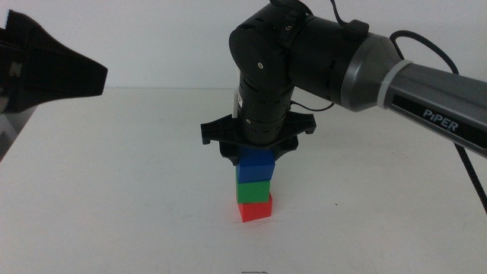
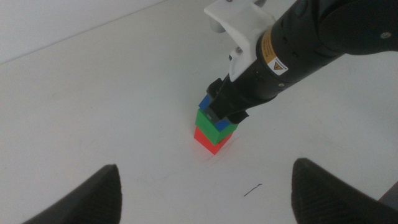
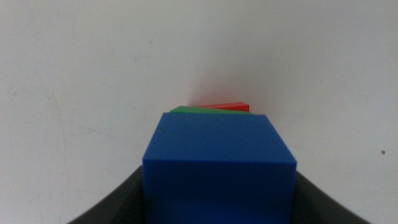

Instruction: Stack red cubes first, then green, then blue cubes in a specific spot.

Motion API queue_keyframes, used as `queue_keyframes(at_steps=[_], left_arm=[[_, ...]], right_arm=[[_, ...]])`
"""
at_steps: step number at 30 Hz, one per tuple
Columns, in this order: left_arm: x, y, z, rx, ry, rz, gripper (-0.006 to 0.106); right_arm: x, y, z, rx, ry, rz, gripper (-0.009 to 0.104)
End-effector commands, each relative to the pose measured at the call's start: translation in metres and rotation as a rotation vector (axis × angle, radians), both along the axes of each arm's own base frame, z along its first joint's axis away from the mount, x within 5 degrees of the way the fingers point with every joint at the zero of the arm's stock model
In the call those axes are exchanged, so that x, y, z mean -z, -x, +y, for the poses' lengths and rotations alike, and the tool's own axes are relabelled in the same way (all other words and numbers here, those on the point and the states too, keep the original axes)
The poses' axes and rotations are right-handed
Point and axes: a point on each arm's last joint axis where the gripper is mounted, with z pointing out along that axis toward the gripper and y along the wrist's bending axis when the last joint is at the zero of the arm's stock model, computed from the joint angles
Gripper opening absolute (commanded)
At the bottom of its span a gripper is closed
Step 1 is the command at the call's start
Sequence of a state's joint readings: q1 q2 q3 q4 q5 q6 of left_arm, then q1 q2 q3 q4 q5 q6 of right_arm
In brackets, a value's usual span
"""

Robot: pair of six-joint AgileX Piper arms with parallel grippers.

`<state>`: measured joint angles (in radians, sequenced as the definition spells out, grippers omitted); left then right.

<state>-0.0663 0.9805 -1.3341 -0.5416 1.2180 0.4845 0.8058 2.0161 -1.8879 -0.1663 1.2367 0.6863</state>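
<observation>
A stack stands on the white table [image 1: 114, 190]: the red cube [image 1: 255, 208] at the bottom, the green cube [image 1: 253, 190] on it, the blue cube [image 1: 256, 165] on top. My right gripper [image 1: 257, 152] reaches straight down and is shut on the blue cube, which rests on the green one. In the right wrist view the blue cube [image 3: 219, 168] fills the gap between the jaws, with slivers of green [image 3: 186, 110] and red [image 3: 227, 106] beyond it. The stack also shows in the left wrist view [image 2: 211, 123]. My left gripper [image 2: 205, 193] is open and empty, waiting at the far left [image 1: 46, 68].
The right arm's thick dark body [image 1: 304, 53] hangs over the stack. Its black cable [image 1: 475, 183] runs down the right side. A small dark mark [image 2: 252, 189] lies on the table near the stack.
</observation>
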Motion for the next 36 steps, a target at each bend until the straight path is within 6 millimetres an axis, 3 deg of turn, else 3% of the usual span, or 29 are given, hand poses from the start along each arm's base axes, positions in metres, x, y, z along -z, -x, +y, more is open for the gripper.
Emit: queue_keyframes(at_steps=[1, 7, 11, 16, 25, 31, 36], left_arm=[[-0.012, 0.003, -0.002, -0.005, 0.057, -0.066, 0.094], [-0.012, 0.003, -0.002, -0.005, 0.057, -0.066, 0.094], [-0.012, 0.003, -0.002, -0.005, 0.057, -0.066, 0.094], [-0.012, 0.003, -0.002, -0.005, 0.057, -0.066, 0.094], [-0.012, 0.003, -0.002, -0.005, 0.057, -0.066, 0.094], [-0.012, 0.003, -0.002, -0.006, 0.056, -0.066, 0.094], [-0.012, 0.003, -0.002, -0.006, 0.056, -0.066, 0.094]], right_arm=[[-0.035, 0.003, -0.008, 0.0, -0.056, -0.092, 0.052], [-0.036, 0.001, -0.006, -0.006, -0.079, -0.113, 0.064], [-0.037, 0.001, -0.005, -0.008, -0.086, -0.121, 0.065], [-0.055, 0.002, -0.008, 0.002, -0.086, -0.131, 0.065], [-0.117, 0.009, -0.02, -0.024, -0.152, -0.268, 0.065], [-0.164, 0.017, -0.058, -0.063, -0.199, -0.37, 0.065], [-0.211, 0.041, -0.102, -0.1, -0.228, -0.49, 0.065]])
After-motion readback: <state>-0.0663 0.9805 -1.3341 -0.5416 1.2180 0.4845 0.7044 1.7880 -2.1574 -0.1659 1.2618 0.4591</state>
